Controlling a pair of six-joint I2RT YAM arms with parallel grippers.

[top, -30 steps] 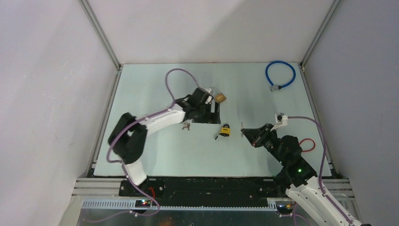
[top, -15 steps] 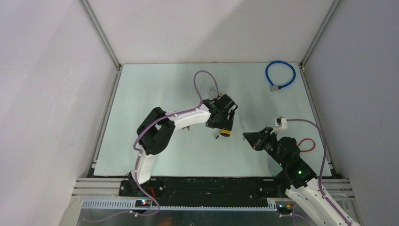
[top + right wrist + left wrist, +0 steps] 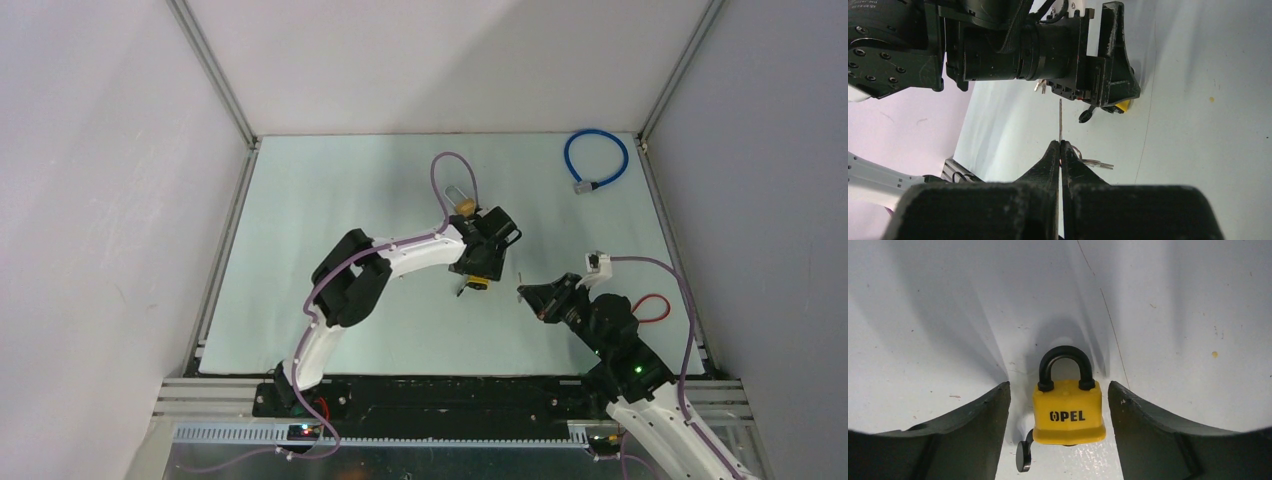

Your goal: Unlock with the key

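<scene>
1. In the centre of the overhead view, the left gripper (image 3: 485,260) has its fingers (image 3: 979,426) apart. They stand either side of the yellow block padlock with black shackle (image 3: 1069,412), and a bare strip shows on each side.
2. The padlock lies on the pale table (image 3: 330,200), with a small black round tab (image 3: 1023,456) at its lower-left corner.
3. The right gripper (image 3: 1060,146) is pinched on a thin silver key (image 3: 1060,117), blade upright. Open table separates it from the padlock.
4. A brass padlock (image 3: 463,206) lies just above the left gripper. A blue cable loop (image 3: 596,160) lies upper right and a red cable loop (image 3: 655,308) near the right edge.

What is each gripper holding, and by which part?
The right gripper pinches a key near its head, blade sticking out. The left gripper holds nothing: its fingers flank the yellow padlock without touching.
</scene>
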